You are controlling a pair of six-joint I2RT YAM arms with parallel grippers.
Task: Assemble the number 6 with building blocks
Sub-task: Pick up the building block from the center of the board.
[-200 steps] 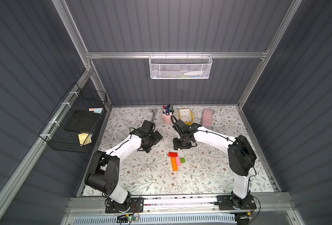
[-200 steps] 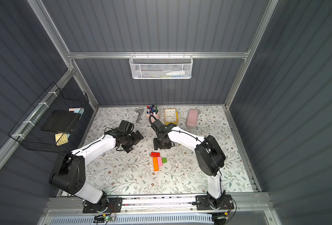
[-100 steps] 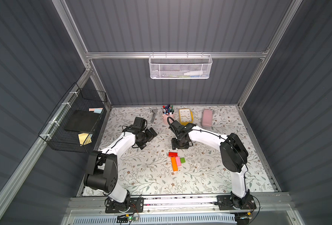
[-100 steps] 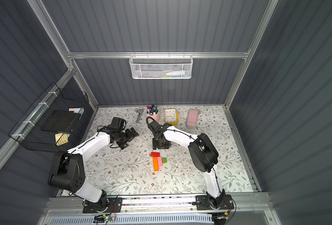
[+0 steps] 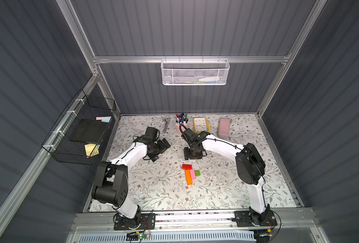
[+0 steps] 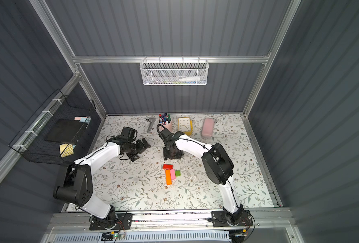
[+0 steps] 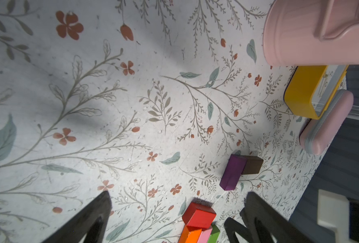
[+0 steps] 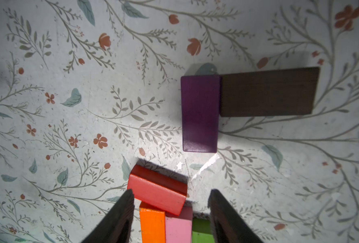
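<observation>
Building blocks [image 5: 188, 177] lie in two groups, nothing gripped
Your left gripper [image 7: 177, 194] and right gripper [image 8: 171, 191] stand spread, gripping nothing. Take the red block [image 8: 157, 189] as your mark: the orange block [image 8: 152, 225], pink block [image 8: 178, 229] and green block [image 8: 201, 230] lie side by side on its near side, orange and pink ends up against it. Beyond it, apart, the purple block [image 8: 199, 113] touches the brown block [image 8: 267, 92] in an L

Building blocks [image 8: 199, 113] flat; two clusters
</observation>
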